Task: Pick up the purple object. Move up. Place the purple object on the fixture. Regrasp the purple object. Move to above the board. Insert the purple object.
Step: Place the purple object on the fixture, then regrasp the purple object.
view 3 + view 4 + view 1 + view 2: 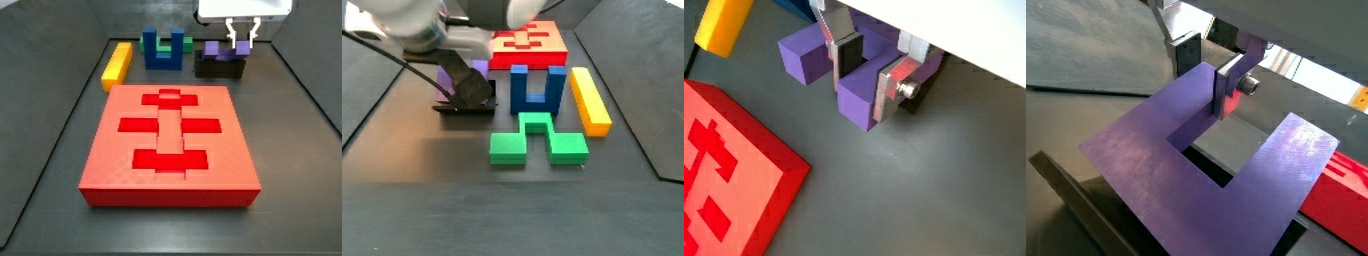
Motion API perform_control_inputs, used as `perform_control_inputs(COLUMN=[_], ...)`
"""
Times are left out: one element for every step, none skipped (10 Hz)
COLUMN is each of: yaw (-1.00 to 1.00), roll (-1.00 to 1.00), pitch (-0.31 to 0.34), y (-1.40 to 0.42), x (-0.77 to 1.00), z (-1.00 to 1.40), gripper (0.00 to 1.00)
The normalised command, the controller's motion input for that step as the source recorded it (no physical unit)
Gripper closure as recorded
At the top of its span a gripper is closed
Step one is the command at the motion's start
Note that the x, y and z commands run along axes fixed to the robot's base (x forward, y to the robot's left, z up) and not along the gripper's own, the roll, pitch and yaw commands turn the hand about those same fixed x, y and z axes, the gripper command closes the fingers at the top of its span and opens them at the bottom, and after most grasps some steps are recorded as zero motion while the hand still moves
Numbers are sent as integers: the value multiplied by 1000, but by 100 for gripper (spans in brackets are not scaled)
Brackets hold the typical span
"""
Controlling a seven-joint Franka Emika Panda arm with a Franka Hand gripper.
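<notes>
One prong of the purple block sits between the gripper's closed fingers, resting on the fixture below. Risk: an off-centre regrasp could tilt it, jamming insertion into the board.

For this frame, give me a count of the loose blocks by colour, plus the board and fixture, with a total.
Purple: 1, the purple object, at the fixture with the gripper around one prong
Blue: 1, the blue U-shaped block
Green: 1, the green block
Yellow: 1, the yellow bar
Red: 1, the board
Dark: 1, the fixture
Total: 6
</notes>
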Motion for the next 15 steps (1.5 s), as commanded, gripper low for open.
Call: perform_control_inputs(yaw=[-129, -109, -80, -83, -91, -109, 0, 0, 0, 0, 0, -46, -40, -66, -60], roll=[-197, -171, -109, -3, 0, 11, 17, 0, 6, 0, 0, -191, -346, -451, -446], pitch=[71, 57, 63, 54, 57, 29, 0, 0, 0, 0, 0, 0, 97, 131, 140], y=[69, 137, 154, 229, 174, 6, 0, 0, 0, 0, 0, 160, 237, 263, 254], x=[37, 91, 160, 186, 97, 0, 0, 0, 0, 0, 0, 0, 57, 126, 120], z=[0, 9, 0, 0, 0, 0, 0, -17, 0, 0, 0, 160, 474, 657, 680], gripper=[100, 100, 100, 100, 100, 100, 100, 100, 100, 100, 0, 0, 0, 0, 0])
